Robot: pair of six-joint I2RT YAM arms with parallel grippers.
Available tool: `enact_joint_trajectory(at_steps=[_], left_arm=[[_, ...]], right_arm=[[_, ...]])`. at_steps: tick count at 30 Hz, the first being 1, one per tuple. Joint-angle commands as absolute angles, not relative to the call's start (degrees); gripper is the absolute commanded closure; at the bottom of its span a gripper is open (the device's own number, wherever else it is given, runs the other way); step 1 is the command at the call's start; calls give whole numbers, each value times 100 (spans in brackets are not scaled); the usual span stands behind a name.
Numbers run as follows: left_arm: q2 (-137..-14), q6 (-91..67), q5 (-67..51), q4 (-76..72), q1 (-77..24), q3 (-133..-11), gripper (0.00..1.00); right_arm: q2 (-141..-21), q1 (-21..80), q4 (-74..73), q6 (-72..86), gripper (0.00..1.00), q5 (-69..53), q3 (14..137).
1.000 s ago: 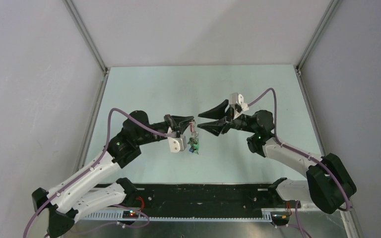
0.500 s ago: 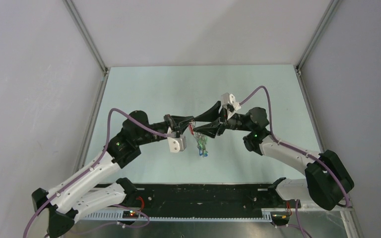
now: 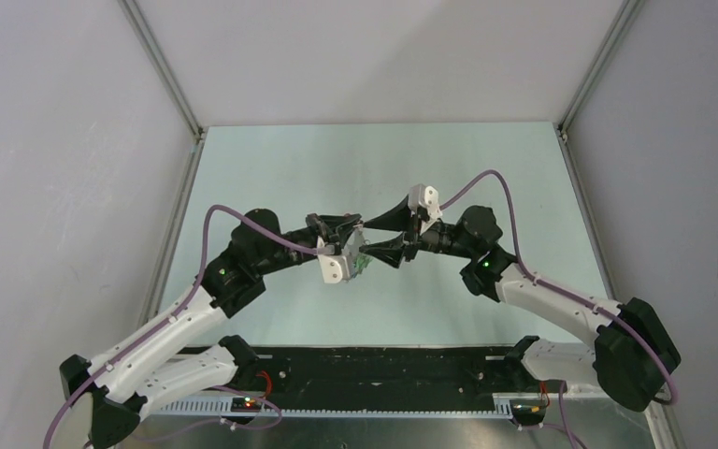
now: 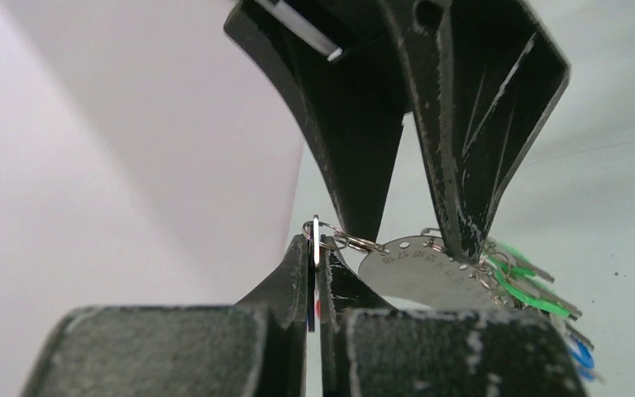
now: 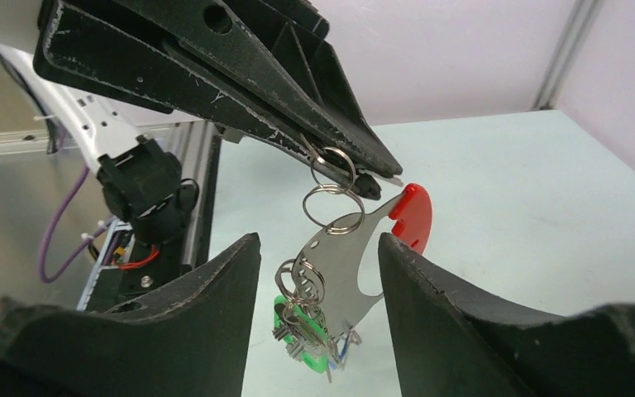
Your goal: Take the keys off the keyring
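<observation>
**Keys hang between the arms above the counter's middle**

The left gripper (image 3: 355, 232) is clamped tight on the red keyring (image 5: 411, 217), holding it in the air over the middle of the counter (image 3: 337, 168). A chain of small split rings (image 5: 331, 198) and a flat silver tag (image 5: 339, 265) hang below its fingertips. The keys (image 5: 302, 331) dangle lowest in a bunch, some with green heads and a little blue showing. The right gripper (image 5: 318, 240) faces the left one with its fingers spread wide, one on each side of the silver tag. In the right wrist view neither finger touches the tag or the keys.
</observation>
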State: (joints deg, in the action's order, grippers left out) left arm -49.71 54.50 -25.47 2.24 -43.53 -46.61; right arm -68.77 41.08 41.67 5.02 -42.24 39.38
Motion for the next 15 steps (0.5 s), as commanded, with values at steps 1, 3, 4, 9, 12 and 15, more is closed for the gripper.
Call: enact_joint_trajectory(at_steps=[1,3,4,9,12,15], left_arm=[[-4897,5422,-1896,268,-4421,-4786,100],[-4887,5368,-1580,499,-4492,-4850,100],[-4858,5306,-1370,551,-4513,-4853,100],[-4742,4976,-995,703,-4613,-4887,100],[-4727,4832,-835,977,-4642,-5001,100],[-4736,4716,-641,1239,-4701,-5088,100]], right_arm=[[-6519,4170,3650,-116,40,-3395,4149],[-6419,4173,3540,-256,40,-3221,4099],[-6357,4174,3555,-273,40,-3145,4080],[-6288,4274,3694,-368,45,-3083,3983],[-6304,4402,3738,-568,48,-3145,3978],[-6344,4604,3764,-778,49,-3095,3980]])
